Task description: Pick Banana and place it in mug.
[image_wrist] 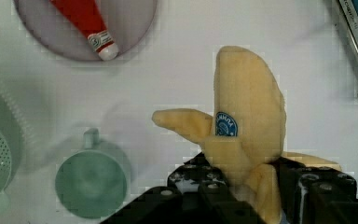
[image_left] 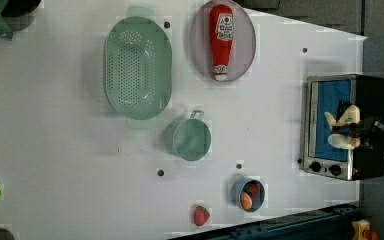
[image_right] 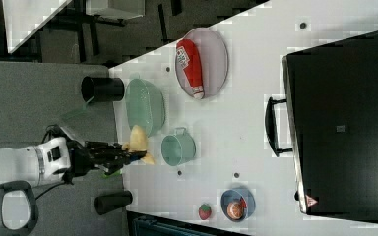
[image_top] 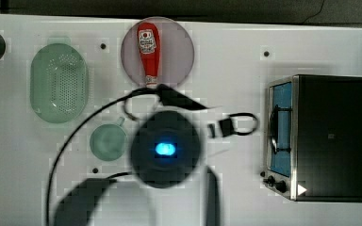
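A: Left to right in the left view?
B: Colander [image_left: 137, 67]; bottle [image_left: 221, 41] lying on the plate [image_left: 245, 55]; mug [image_left: 190, 139] below them; strawberry [image_left: 201, 215] and blue bowl [image_left: 240, 192] near the table's edge; oven [image_left: 367, 100] at the left view's right.
A: And the banana [image_wrist: 247, 121]?
B: Off the table, clamped in the gripper [image_wrist: 247, 191]; fingers part-closed around its lower end; the mug sits beside it, apart, open and upright.
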Robot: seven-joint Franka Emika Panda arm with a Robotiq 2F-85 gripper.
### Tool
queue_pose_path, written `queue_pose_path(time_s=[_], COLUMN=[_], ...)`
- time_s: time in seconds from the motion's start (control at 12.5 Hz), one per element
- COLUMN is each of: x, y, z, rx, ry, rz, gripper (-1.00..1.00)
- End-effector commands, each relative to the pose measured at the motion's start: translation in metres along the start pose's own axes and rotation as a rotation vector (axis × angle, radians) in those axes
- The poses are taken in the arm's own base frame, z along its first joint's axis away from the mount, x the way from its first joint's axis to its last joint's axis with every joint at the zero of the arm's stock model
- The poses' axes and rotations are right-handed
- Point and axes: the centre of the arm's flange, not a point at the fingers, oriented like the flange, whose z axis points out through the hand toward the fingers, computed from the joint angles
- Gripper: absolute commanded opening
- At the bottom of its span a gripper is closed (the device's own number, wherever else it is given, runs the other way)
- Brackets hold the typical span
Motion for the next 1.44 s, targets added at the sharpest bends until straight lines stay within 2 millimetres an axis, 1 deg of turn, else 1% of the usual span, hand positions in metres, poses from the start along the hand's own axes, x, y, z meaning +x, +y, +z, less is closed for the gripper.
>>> queue_pose_path(time_s=[0.08,0.16,0.24,0.4,0.48,0.56,0.64,0.8,0.88,0.96,1.04,1.12,1.2,1.28,1.44], x=[-0.056,-0.074,-0.101,-0.119,-0.123,-0.126,-0.127,-0.125,-0.123,-0.122,-0.12,-0.118,-0.113,-0.114,-0.11], y=[-0.066,-0.085,-0.111,-0.136,-0.147,-0.156,-0.16,-0.167,-0.17,-0.17,-0.17,-0.171,-0.175,-0.176,-0.175], z=[0.039,0.042,0.054,0.08,0.095,0.116,0.138,0.177,0.193,0.211,0.227,0.24,0.249,0.258,0.261], rx=[-0.057,-0.047,-0.04,-0.024,0.006,0.032,0.046,0.08,0.086,0.061,0.045,0.044,0.086,0.094,0.1], ry=[-0.089,-0.11,-0.143,-0.118,-0.098,-0.087,-0.085,-0.088,-0.1,-0.126,-0.146,-0.156,-0.145,-0.148,-0.146], rz=[0.106,0.162,0.254,0.302,0.32,0.35,0.379,0.386,0.394,0.398,0.402,0.406,0.414,0.417,0.427], gripper=[-0.34,-0.34,-0.34,-0.34,-0.34,-0.34,-0.34,-0.34,-0.34,-0.34,-0.29,-0.09,0.23,0.43,0.86])
